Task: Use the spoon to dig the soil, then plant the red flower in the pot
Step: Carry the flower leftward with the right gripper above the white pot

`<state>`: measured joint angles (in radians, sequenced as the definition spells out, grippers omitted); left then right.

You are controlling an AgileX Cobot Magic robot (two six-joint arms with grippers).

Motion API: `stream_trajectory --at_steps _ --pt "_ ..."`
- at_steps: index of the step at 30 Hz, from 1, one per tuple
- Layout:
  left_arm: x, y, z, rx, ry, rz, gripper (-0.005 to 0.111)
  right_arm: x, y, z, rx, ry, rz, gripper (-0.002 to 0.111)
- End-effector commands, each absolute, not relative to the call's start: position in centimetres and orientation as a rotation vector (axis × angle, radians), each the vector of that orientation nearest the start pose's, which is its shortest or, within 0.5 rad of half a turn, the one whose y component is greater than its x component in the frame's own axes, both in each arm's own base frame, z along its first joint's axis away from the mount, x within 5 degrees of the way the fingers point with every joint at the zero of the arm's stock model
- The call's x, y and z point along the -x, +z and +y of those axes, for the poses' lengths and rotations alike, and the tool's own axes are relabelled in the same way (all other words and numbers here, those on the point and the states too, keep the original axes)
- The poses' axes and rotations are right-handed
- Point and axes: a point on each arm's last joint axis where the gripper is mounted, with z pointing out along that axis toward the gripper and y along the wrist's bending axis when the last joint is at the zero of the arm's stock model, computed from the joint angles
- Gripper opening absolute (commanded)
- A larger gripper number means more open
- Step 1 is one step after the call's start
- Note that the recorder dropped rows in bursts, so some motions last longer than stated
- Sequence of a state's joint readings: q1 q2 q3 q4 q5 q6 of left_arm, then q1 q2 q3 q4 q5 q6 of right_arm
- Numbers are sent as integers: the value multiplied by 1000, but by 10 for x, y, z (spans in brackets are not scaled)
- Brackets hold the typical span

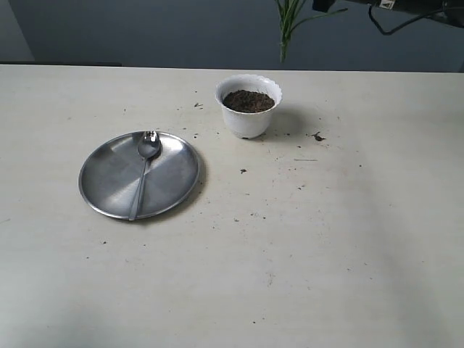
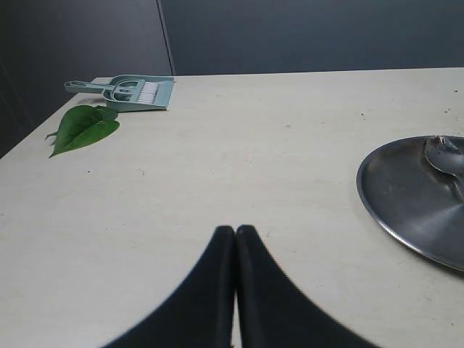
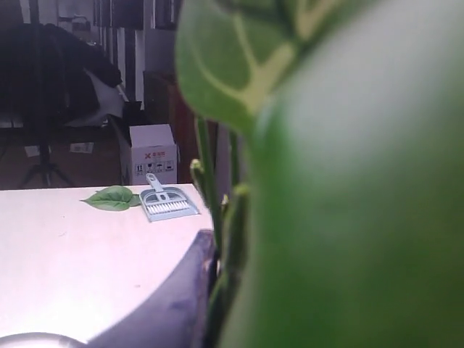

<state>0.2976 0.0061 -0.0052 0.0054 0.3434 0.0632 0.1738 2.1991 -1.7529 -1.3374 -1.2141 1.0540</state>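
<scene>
The white scalloped pot (image 1: 249, 119) stands at the back middle of the table, filled with dark soil (image 1: 248, 101). The steel spoon (image 1: 147, 156) lies on a round steel plate (image 1: 109, 177), and its bowl (image 2: 446, 154) also shows in the left wrist view. The red flower shows only as thin green stems (image 1: 286, 29) hanging above and behind the pot; its petals are out of view. My right gripper (image 3: 225, 250) is shut on those stems (image 3: 233, 217), and a blurred green leaf (image 3: 348, 217) fills the right half of that view. My left gripper (image 2: 235, 230) is shut and empty, low over the table left of the plate (image 2: 406, 196).
A loose green leaf (image 2: 83, 127) and a small grey-green dustpan with brush (image 2: 134, 92) lie at the table's far left corner. Dark soil crumbs (image 1: 317, 136) are scattered around the pot. A cardboard box (image 3: 152, 152) stands beyond the table edge.
</scene>
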Motion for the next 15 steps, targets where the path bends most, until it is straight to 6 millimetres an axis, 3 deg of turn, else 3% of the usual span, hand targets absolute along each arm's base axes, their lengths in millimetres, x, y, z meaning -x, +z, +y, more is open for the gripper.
stream_trajectory --at_steps 1,15 --pt "-51 183 16 211 260 1815 0 -457 251 184 1074 993 1156 -1" --pt "-51 183 16 211 260 1815 0 -462 227 212 1158 1030 1157 -1"
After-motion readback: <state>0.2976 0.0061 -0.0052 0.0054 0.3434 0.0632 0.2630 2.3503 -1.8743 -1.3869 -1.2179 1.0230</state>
